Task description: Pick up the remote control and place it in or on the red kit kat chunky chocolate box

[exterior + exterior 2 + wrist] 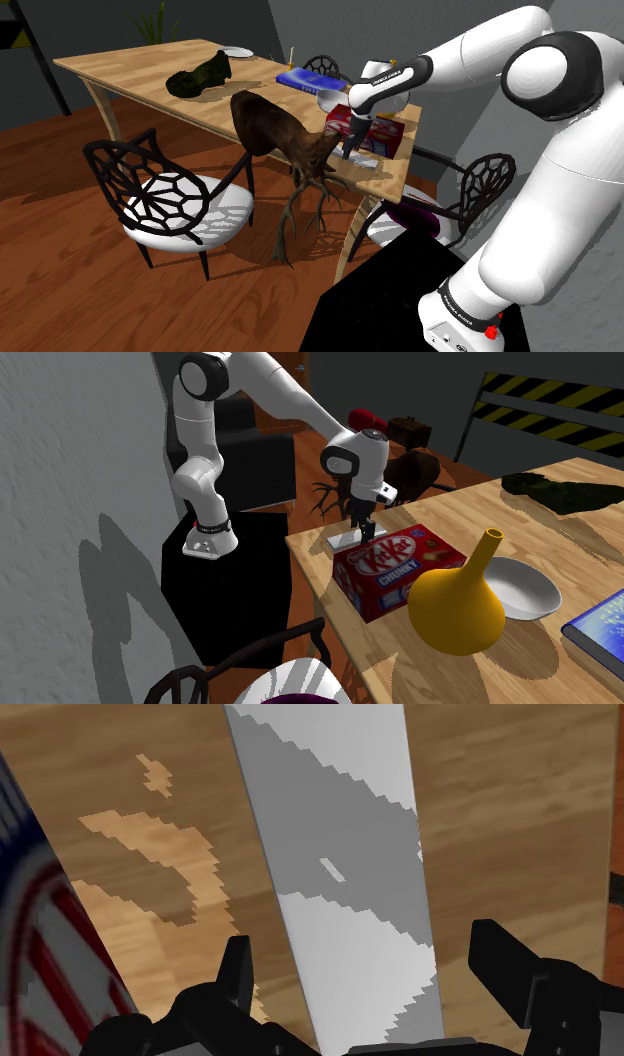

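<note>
Okay, I'm looking along the hand now, and the gripper hangs low over the remote control, a long pale grey slab lying flat on the wooden table. The claw is wide open: one black finger stands to each side of the remote, and I can see a strip of bare wood between each finger and the slab's edge, so nothing is gripped. In the second exterior view the remote sits at the near corner of the table, the corner closest to the black stand, and just beside the red Kit Kat Chunky box, on that view's left of it. The box lies flat with its printed face up, and I can't tell whether the remote touches it. Right of the box in that view stands a yellow long-necked vase, touching or nearly touching the box, with a white bowl behind it and a blue book at the right edge. From the shoulder view, a brown deer figure leans off the table's near edge with its antlers hanging towards the floor, beside a black chair with a white seat.
</note>
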Controlling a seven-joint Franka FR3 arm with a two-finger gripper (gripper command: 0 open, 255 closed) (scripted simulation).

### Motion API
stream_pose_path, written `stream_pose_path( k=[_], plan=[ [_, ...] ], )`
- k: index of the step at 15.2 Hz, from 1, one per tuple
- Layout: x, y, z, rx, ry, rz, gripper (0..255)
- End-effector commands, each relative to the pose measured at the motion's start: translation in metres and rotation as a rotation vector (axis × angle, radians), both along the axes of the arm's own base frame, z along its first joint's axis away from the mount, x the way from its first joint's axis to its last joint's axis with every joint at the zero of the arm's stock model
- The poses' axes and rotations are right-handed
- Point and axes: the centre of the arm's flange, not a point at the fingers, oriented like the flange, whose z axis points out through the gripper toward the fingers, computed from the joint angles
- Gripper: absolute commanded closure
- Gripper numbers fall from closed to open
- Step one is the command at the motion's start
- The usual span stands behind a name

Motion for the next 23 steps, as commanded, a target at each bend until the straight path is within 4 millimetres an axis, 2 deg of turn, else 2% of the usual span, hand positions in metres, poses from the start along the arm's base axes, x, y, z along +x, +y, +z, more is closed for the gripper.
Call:
stream_pose_path(
  k=[1,9,10,19,23],
  plan=[
    [0.000,0.001,-0.008,0.000,-0.001,0.000,0],
    [0.000,0.001,-0.008,0.000,0.000,0.000,0],
    [0.000,0.001,-0.008,0.000,0.000,0.000,255],
    [0.000,0.001,-0.008,0.000,-0.001,0.000,255],
    [0.000,0.001,0.013,0.000,-0.001,0.000,255]
  ],
)
